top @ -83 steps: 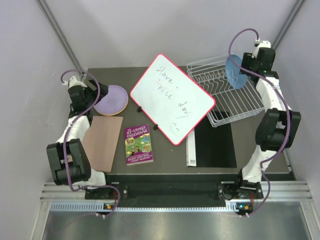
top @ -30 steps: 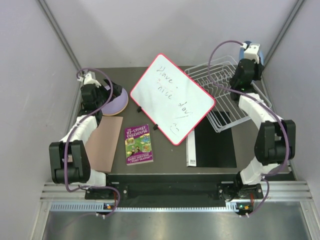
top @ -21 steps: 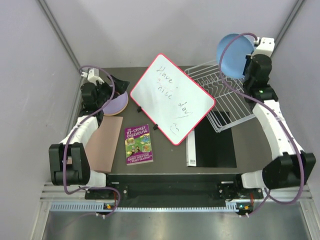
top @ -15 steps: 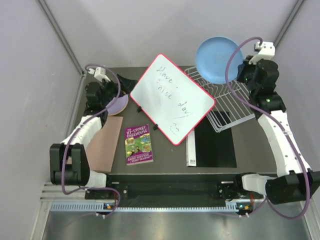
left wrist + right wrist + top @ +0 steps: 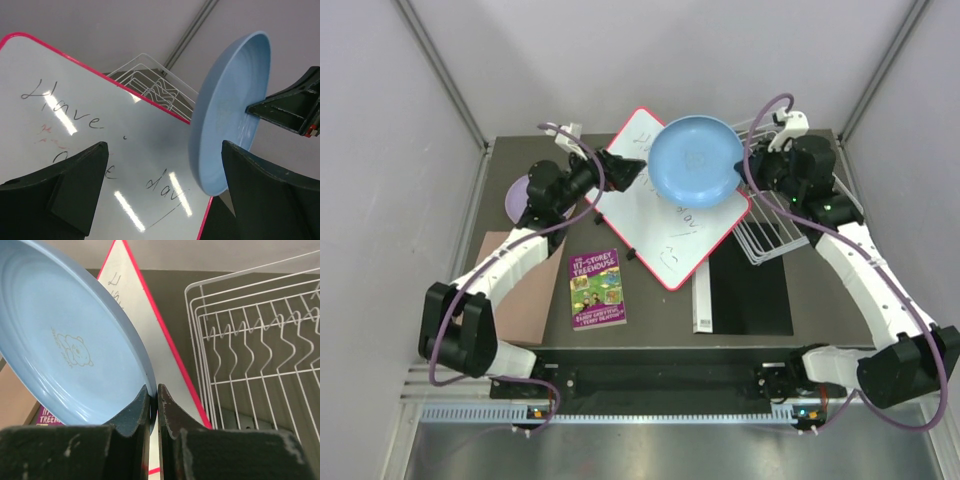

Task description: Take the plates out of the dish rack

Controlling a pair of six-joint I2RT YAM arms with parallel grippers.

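One plate lifted: blue plate (image 5: pixel 695 160), held in the air above the far half of the whiteboard (image 5: pixel 665 240).
Right gripper (image 5: pixel 153 390): fingers clamped on the blue plate's rim.
Left gripper (image 5: pixel 164 147): fingers wide apart, holding nothing, facing the blue plate from the whiteboard's left side.
Rack (image 5: pixel 782 228): just right of the whiteboard.
Lilac plate (image 5: pixel 520 197): lies left of the whiteboard.

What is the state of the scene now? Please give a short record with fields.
blue plate: in the air above the whiteboard, tilted
right gripper: shut on the blue plate's rim
left gripper: open, empty, facing the blue plate
rack: no plates in the visible part
purple plate: at the far left, partly hidden
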